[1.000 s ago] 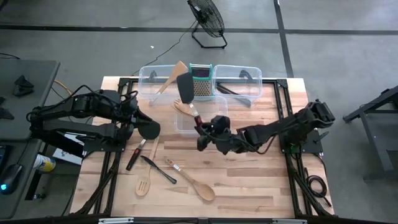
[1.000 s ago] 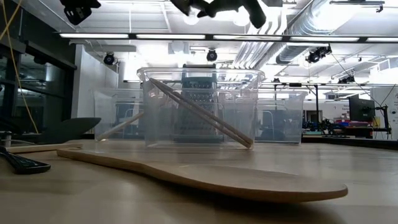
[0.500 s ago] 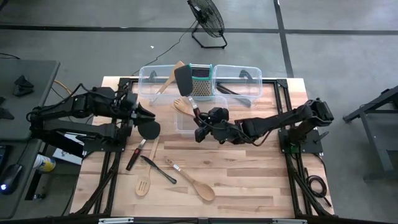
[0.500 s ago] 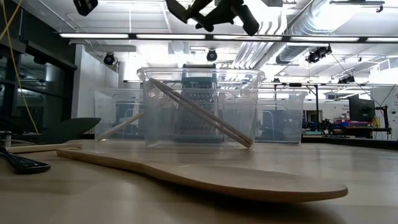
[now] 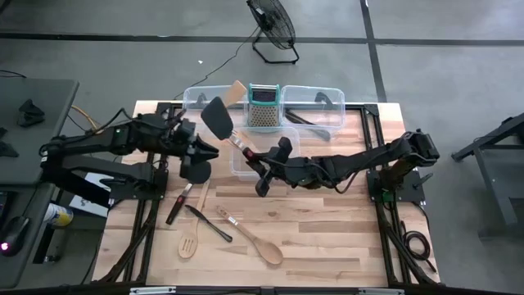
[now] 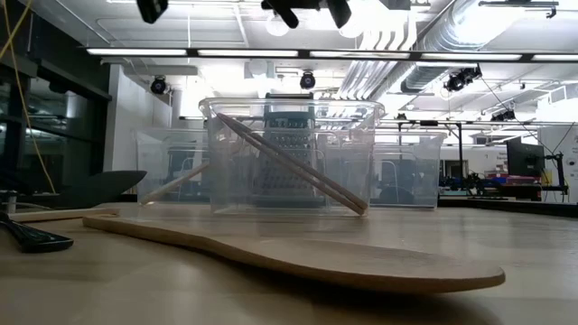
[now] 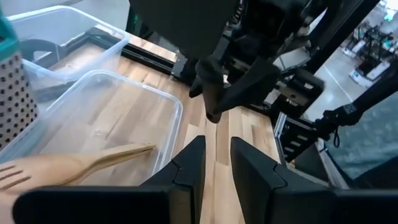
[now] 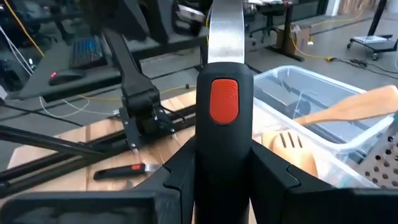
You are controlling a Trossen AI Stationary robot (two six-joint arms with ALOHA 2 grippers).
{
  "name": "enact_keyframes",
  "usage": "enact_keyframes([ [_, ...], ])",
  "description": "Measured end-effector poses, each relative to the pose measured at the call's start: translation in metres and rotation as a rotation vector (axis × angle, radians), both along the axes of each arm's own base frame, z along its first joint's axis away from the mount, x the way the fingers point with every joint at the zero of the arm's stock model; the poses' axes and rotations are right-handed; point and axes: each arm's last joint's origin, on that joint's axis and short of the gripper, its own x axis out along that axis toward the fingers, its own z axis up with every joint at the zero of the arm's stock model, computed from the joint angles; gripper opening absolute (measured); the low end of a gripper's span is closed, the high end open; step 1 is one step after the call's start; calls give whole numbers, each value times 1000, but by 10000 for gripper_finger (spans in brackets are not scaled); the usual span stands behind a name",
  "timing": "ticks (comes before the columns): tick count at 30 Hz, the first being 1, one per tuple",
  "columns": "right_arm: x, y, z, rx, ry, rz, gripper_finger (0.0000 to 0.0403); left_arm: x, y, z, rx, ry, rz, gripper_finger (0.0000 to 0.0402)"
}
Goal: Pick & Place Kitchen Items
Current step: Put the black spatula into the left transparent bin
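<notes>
My right gripper is shut on a black turner over the near clear bin. The turner's head stands high beside the far left bin; its handle is black with an orange oval. My left gripper hovers at the table's left, pointing toward the right arm. Its fingers are open by a narrow gap with nothing between them. A wooden fork lies in the near bin. More utensils lie on the near table: a wooden spoon and a slotted one. My right gripper pinches the turner's black handle between its two fingers, below the orange oval. The fingers come about level from the table's right and lie across the handle. The turner is lifted clear, slanting up toward the far left with its head on top.
A teal-topped grater stands between the two far bins. The far left bin holds a wooden spatula, and the far right bin holds a black tool. A black utensil head and two dark-handled tools lie below the left gripper.
My right gripper has rolled and drawn a little toward the table's left, and the turner's head has swung from in front of the grater over to the far left bin. My left gripper has moved toward the right arm and tipped up.
</notes>
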Motion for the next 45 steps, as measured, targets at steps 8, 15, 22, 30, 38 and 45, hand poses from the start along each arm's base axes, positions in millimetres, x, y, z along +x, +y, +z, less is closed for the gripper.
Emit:
enact_keyframes([
  [8, -2, 0, 6, -47, -3, 54, 102, 23, 2, -2, 90, -24, -10, 75],
  [15, -11, -10, 17, -71, 7, 10, 102, 25, 4, -1, 136, -35, 37, 109],
  [22, -26, -22, 25, -81, 68, -18, 102, 19, 3, -1, 128, -19, 36, 129],
  [30, -34, -29, 22, -96, 165, -48, 102, 14, 3, -2, 120, -3, 38, 129],
  [38, -34, -29, 22, -114, 166, -46, 102, 15, 3, -2, 102, -4, 43, 129],
  [45, -33, -28, 24, -104, 148, -42, 102, 15, 3, -2, 97, -4, 46, 129],
])
